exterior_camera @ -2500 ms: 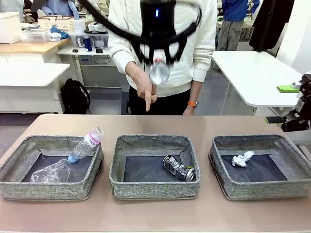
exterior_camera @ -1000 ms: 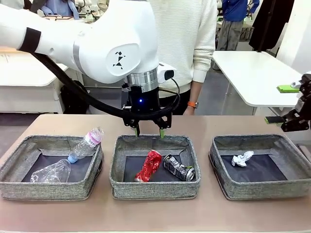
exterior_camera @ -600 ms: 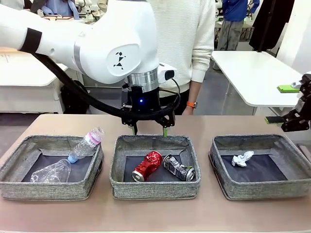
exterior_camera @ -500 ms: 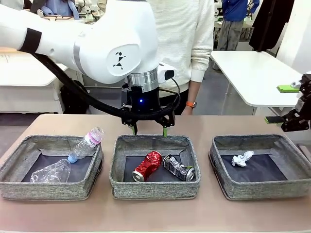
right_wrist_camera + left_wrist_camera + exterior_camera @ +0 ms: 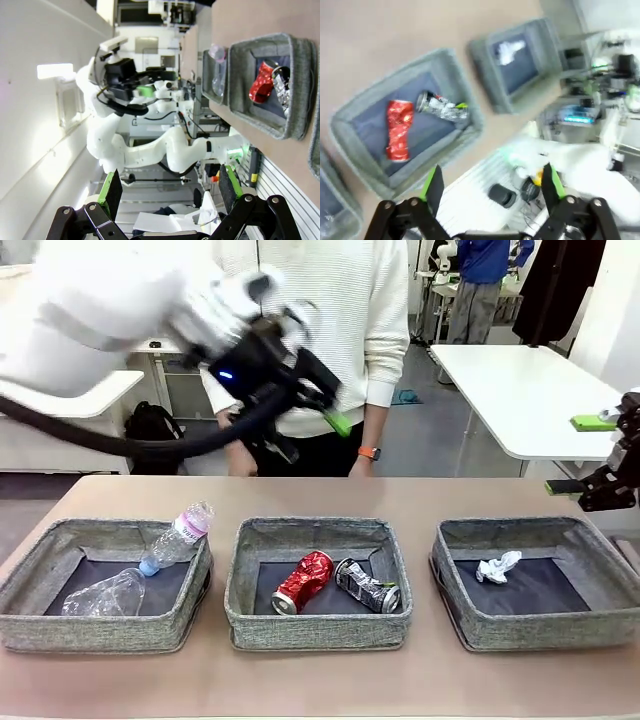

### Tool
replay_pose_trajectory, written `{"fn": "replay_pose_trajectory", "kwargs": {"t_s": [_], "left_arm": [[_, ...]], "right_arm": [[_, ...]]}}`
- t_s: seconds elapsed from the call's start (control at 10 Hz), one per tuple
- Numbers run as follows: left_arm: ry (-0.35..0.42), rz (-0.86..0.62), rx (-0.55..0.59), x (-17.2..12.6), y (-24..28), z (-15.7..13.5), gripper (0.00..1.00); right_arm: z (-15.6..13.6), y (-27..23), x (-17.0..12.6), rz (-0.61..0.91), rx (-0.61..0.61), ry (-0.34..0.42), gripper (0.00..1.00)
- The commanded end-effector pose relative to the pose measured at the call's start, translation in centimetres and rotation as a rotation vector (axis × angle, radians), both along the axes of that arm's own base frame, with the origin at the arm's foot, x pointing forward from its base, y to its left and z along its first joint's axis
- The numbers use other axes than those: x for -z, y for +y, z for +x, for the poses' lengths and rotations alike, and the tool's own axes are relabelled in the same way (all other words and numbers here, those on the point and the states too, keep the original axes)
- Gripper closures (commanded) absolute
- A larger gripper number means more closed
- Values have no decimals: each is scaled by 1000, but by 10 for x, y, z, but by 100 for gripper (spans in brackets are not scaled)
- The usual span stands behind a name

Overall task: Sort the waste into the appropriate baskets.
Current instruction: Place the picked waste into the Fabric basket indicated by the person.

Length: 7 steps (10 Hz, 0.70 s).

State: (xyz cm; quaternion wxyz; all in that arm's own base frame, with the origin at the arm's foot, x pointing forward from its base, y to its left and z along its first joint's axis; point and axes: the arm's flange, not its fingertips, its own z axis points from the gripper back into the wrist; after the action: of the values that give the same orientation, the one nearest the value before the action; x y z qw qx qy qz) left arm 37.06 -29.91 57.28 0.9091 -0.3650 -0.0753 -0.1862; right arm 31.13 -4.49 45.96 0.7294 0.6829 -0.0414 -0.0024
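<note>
Three baskets [image 5: 318,635], five waste items [image 5: 302,581]

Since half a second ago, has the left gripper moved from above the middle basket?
Yes. The left gripper has swung up and away from the middle basket's far rim, open and empty.

Motion-blurred left pincer [image 5: 300,435] above table

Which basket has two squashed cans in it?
The middle basket. It holds the crushed red can and crushed black can; the left one has bottles, the right one only crumpled paper.
</note>
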Motion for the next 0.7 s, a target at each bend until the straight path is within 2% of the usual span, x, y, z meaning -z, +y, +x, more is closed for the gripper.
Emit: {"fn": "replay_pose_trajectory", "kwargs": {"t_s": [0.0, 0.2, 0.4, 0.6], "left_arm": [[110, -552, 237, 31, 83, -13, 0], [164, -647, 64, 44, 147, -22, 0], [282, -786, -169, 72, 226, -47, 0], [303, -836, -288, 91, 266, -74, 0]], "right_arm": [[-1, 1, -6, 11, 2, 17, 0], [-1, 1, -6, 11, 2, 17, 0], [-1, 1, -6, 11, 2, 17, 0], [-1, 1, -6, 11, 2, 17, 0]]}}
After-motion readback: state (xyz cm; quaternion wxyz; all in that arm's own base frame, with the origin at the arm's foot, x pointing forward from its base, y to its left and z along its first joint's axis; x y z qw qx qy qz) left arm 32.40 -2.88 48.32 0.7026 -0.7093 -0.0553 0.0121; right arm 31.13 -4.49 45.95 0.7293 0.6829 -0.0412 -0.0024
